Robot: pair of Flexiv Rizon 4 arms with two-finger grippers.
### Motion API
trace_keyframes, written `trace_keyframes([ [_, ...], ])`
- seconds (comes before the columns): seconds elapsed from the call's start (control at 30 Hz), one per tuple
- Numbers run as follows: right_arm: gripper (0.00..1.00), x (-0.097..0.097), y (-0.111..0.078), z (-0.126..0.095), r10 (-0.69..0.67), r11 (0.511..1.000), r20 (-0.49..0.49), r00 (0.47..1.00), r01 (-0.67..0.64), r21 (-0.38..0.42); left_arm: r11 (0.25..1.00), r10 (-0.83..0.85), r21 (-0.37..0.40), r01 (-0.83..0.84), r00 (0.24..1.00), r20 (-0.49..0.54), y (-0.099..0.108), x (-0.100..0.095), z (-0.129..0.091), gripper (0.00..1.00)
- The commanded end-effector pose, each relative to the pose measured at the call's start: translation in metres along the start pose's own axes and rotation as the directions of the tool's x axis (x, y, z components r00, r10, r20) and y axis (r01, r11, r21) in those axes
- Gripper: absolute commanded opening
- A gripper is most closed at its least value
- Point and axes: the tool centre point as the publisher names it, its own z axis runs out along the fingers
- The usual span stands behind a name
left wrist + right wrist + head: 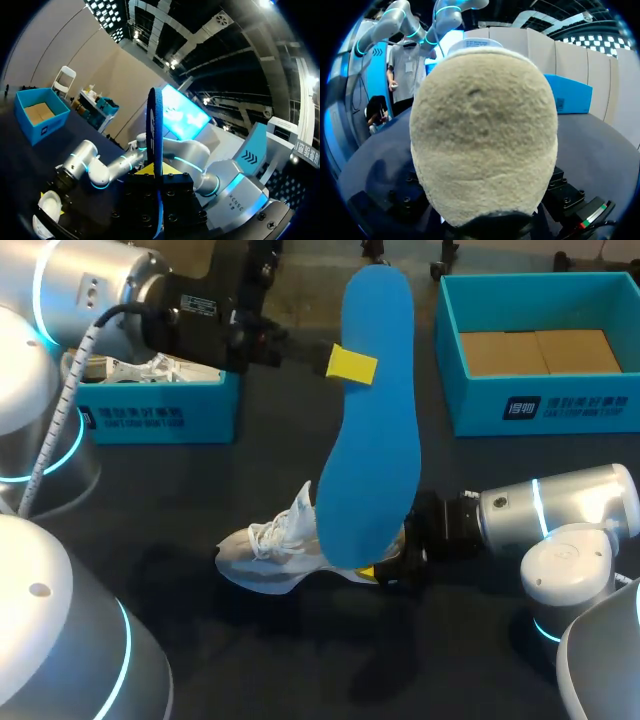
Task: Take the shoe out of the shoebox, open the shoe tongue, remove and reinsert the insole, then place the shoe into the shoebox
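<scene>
We see a dark tabletop [300, 660] filling most of the head view. Our left arm [100, 290] comes in from the upper left and our right arm [560, 505] lies low at the right edge.

An open teal shoebox [560, 405] stands at the upper right with brown cardboard [540, 350] on its floor. A second teal box [150, 415] at the upper left sits partly under our left arm and holds another white shoe [150, 368].

The blue insole [375, 460] is out of the shoe and off the tabletop. It stands nearly upright in the centre of the frame, and its lower end overlaps the heel of the shoe in the picture.

The white shoe [265, 560] lies on the tabletop at lower centre, outside both boxes. Its toe points left and its tongue and laces are pulled up.

Our left gripper [350, 363] has its fingers closed on the insole near its upper end. In the left wrist view the insole runs edge-on between them.

Our right gripper [380, 565] holds the shoe by the heel, with one yellow tip showing below the insole. The fuzzy beige heel fills the right wrist view.
</scene>
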Motion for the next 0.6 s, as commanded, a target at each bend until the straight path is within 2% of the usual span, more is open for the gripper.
trace_keyframes([
  [0.03,0.00,0.001,0.001,0.000,0.000,1.000,0.001,1.000,0.000,0.003,1.000,-0.021,0.008,0.021,1.000,0.005,0.008,0.012,-0.002,0.00],
  [0.37,0.00,0.001,0.001,0.000,0.000,1.000,0.001,1.000,0.000,0.003,0.998,-0.070,-0.012,0.069,0.997,-0.037,0.025,0.038,0.006,0.00],
  [0.6,0.00,0.001,0.001,0.000,0.000,1.000,0.001,1.000,0.000,0.003,0.995,-0.093,0.018,0.094,0.994,-0.052,0.028,0.040,0.009,0.00],
])
